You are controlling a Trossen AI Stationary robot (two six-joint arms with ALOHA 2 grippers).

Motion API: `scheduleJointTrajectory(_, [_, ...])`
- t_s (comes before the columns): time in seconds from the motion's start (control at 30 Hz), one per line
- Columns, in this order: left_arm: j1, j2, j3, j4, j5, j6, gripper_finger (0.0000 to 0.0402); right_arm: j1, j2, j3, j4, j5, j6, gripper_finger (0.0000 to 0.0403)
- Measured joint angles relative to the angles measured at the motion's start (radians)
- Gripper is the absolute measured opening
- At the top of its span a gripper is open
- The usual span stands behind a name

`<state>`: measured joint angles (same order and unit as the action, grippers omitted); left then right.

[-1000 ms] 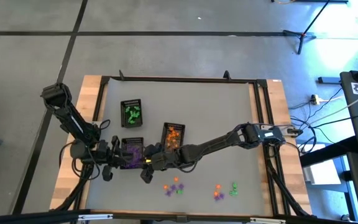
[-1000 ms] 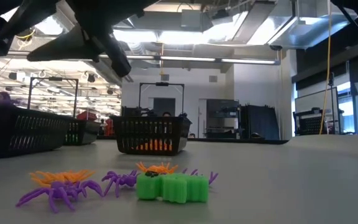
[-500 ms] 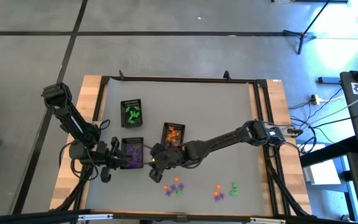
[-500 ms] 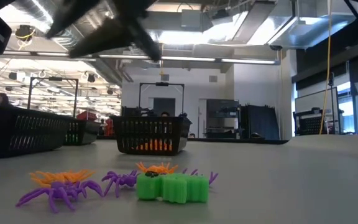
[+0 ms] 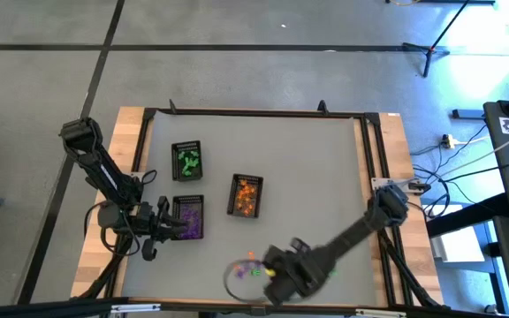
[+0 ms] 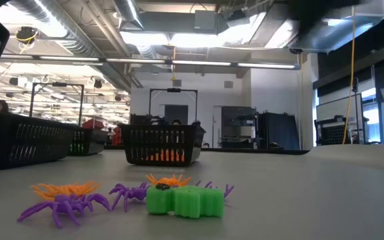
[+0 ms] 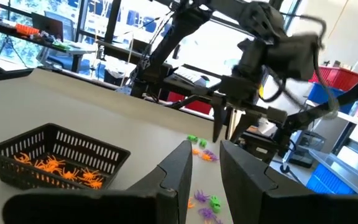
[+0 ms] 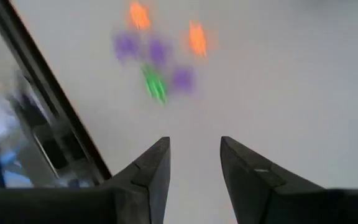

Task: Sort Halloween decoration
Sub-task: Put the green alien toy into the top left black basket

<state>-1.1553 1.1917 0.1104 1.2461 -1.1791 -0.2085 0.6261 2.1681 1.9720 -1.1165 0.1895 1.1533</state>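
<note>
Right gripper low near table's front edge, fingers parted with nothing between; loose Halloween decoration just ahead of tips, a blurred orange, purple and green cluster, long axis and heading not discernible. Left gripper waits beside purple tray, fingers apart, empty
</note>
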Motion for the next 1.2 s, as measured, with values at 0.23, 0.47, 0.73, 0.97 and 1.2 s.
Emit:
scheduleJointTrajectory(0.23, [0.000, 0.000, 0.000, 0.000, 0.005, -0.002, 0.0077, 0.134, -0.007, 0.000, -0.124, 0.027, 0.222, 0.0138])
scheduleJointTrajectory(0.47, [0.001, 0.000, 0.000, 0.000, 0.012, -0.002, 0.0077, 0.244, -0.108, -0.052, -0.271, 0.167, 0.493, 0.0138])
scheduleJointTrajectory(0.73, [0.001, 0.000, 0.000, 0.000, 0.012, -0.002, 0.0077, 0.300, -0.255, -0.344, -0.128, 0.175, 0.709, 0.0138])
scheduleJointTrajectory(0.97, [0.001, 0.000, 0.000, -0.003, 0.012, 0.000, 0.0077, 0.301, -0.381, -0.626, 0.096, 0.057, 0.798, 0.0138])
scheduleJointTrajectory(1.2, [0.001, 0.000, 0.000, -0.008, 0.012, 0.000, 0.0077, 0.281, -0.383, -0.717, 0.091, -0.227, 0.969, 0.0138])
